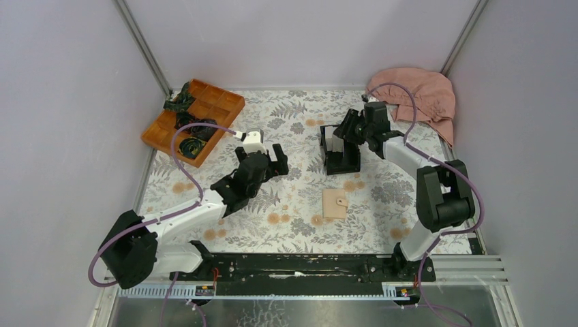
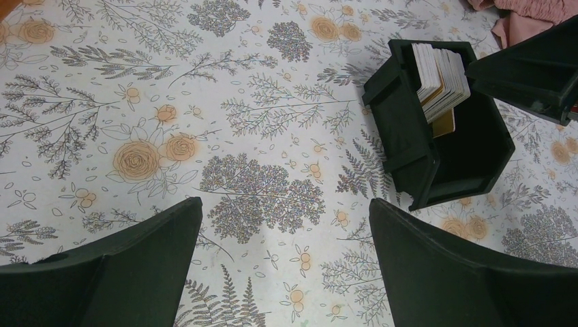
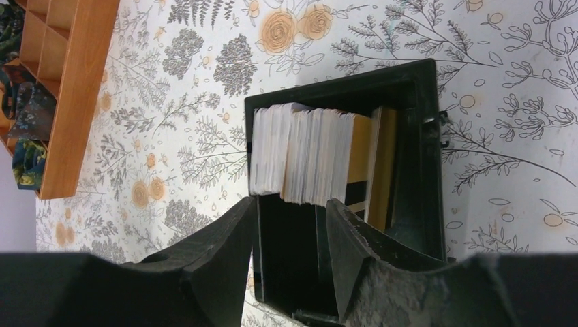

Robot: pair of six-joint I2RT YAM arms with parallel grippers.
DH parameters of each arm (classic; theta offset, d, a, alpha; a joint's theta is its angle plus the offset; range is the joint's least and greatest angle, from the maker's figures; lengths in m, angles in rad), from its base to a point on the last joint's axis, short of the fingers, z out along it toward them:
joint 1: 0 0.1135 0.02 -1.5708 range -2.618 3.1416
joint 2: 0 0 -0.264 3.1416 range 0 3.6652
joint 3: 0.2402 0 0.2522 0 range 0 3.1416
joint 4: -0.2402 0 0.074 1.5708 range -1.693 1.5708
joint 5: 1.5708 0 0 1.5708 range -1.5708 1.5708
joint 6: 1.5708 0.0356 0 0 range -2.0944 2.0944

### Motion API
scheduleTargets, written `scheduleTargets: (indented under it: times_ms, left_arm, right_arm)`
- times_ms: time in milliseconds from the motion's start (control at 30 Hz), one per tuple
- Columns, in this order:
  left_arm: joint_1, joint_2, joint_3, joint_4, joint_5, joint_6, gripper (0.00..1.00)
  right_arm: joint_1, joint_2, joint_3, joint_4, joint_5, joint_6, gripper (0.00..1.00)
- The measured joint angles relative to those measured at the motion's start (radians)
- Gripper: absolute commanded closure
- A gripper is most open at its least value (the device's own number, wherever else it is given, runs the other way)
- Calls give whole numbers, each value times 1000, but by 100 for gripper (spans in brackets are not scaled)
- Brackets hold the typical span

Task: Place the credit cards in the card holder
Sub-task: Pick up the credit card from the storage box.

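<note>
The credit cards (image 3: 307,153) stand on edge as a thick stack in a black open-topped box (image 3: 341,75), with orange-gold ones (image 3: 361,146) at the stack's right side. My right gripper (image 3: 292,202) is open at the stack's near edge. One finger is by the box's left wall and the other is above the box, and nothing is clamped. The top view shows this gripper (image 1: 339,136) over the box (image 1: 341,165). The card holder (image 1: 334,203), a tan wallet, lies folded on the table nearer the arms. My left gripper (image 2: 285,204) hovers wide open over bare tablecloth, left of the box (image 2: 409,136) and its cards (image 2: 443,75).
An orange wooden compartment tray (image 1: 194,119) with dark items sits at the back left and also shows in the right wrist view (image 3: 68,88). A pink cloth (image 1: 416,92) lies bunched in the back right corner. Grey walls enclose the flowered table on three sides.
</note>
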Motion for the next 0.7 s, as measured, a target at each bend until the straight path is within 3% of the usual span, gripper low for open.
scheduleTargets:
  times_ms: [367, 700]
  left_arm:
    - [-1, 24, 0, 1, 0, 0, 0]
    - [-1, 28, 0, 4, 0, 3, 0]
  right_arm:
    - [27, -158, -27, -25, 9, -24, 49]
    - [27, -141, -72, -49, 89, -46, 42]
